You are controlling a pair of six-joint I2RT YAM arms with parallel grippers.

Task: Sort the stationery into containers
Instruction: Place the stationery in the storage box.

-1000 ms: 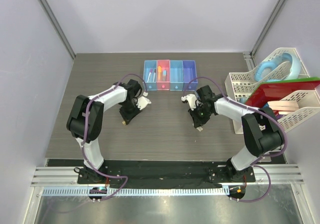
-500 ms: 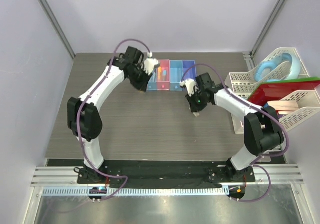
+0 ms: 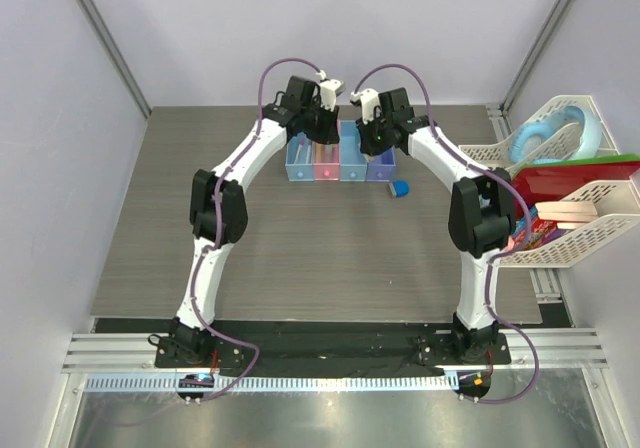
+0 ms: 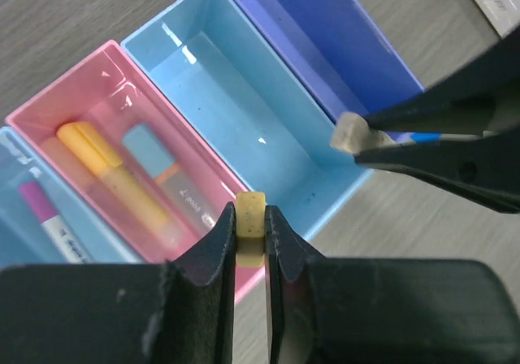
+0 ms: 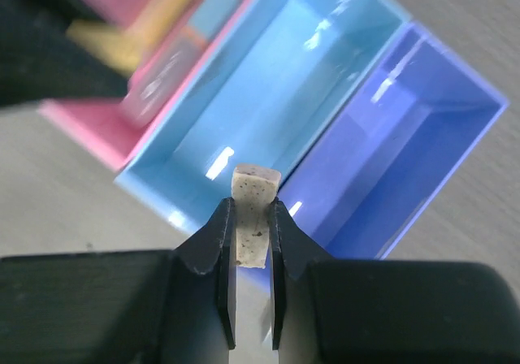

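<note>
From above: high at upper centre, left gripper point(image 3: 318, 134) and right gripper point(image 3: 376, 140) close together over the row of containers point(image 3: 341, 162) (fingertips too small to read here). Just lower right of that row, on the table point(image 3: 250, 238), a small blue block point(image 3: 399, 189).

Left wrist view: clamped narrow on a yellow marker point(image 4: 250, 218) at lower centre, above the wall between pink box point(image 4: 45, 120) and light blue box point(image 4: 236, 112). Inside the pink, a yellow marker point(image 4: 101, 157). At right, a tan eraser point(image 4: 349, 132) in the other fingers.

Right wrist view: pinched narrow on that eraser, above the near wall between light blue and purple box point(image 5: 406, 145).
</note>
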